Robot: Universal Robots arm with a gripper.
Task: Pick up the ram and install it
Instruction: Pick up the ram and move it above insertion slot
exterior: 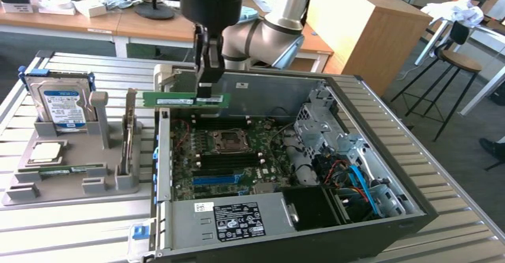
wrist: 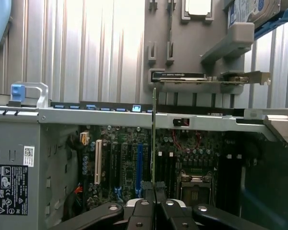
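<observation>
Big slatted metal table [exterior: 462, 180], open computer case [exterior: 371, 100] lying on it, motherboard [exterior: 264, 156] face up. On the exterior view's left sits a grey holder tray [exterior: 71, 183] with a hard drive [exterior: 63, 106] standing in it. Up top, the gripper [exterior: 207, 88] is pinched nearly closed on the ram [exterior: 177, 100], gripped by its upper edge. The stick hangs over the inside of the case, its long axis parallel to the black memory slots [exterior: 229, 159] below and nearer the camera. The wrist view shows the ram [wrist: 154, 124] edge-on. The power supply label [exterior: 239, 220] and the ram's pale sticker are unreadable.
</observation>
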